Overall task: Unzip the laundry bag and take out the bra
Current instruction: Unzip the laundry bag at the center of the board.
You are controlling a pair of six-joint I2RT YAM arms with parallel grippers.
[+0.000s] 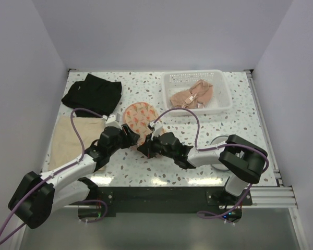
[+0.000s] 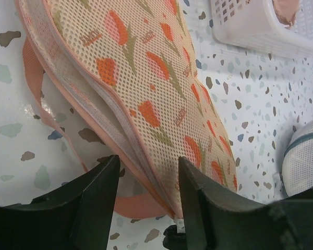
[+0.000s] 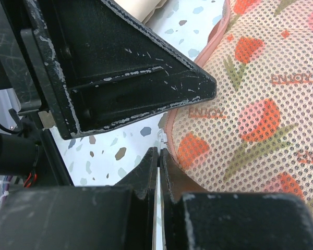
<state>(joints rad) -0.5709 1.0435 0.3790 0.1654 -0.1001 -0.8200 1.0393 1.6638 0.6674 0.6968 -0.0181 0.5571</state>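
The laundry bag (image 1: 140,119) is a round mesh pouch printed with orange tulips, lying mid-table. Its near rim with the zipper seam (image 2: 146,156) runs between the fingers of my left gripper (image 2: 148,182), which is open and straddles that edge. My right gripper (image 3: 159,156) meets the same rim from the other side and is shut on the small white zipper pull (image 3: 160,136). In the top view both grippers, left (image 1: 131,136) and right (image 1: 145,146), crowd the bag's front edge. The bra is hidden.
A white basket (image 1: 221,104) with peach garments stands at the back right. A black garment (image 1: 92,92) lies back left, with a beige cloth (image 1: 68,138) in front of it. A white mesh pouch (image 2: 305,156) sits to the right, near the right arm.
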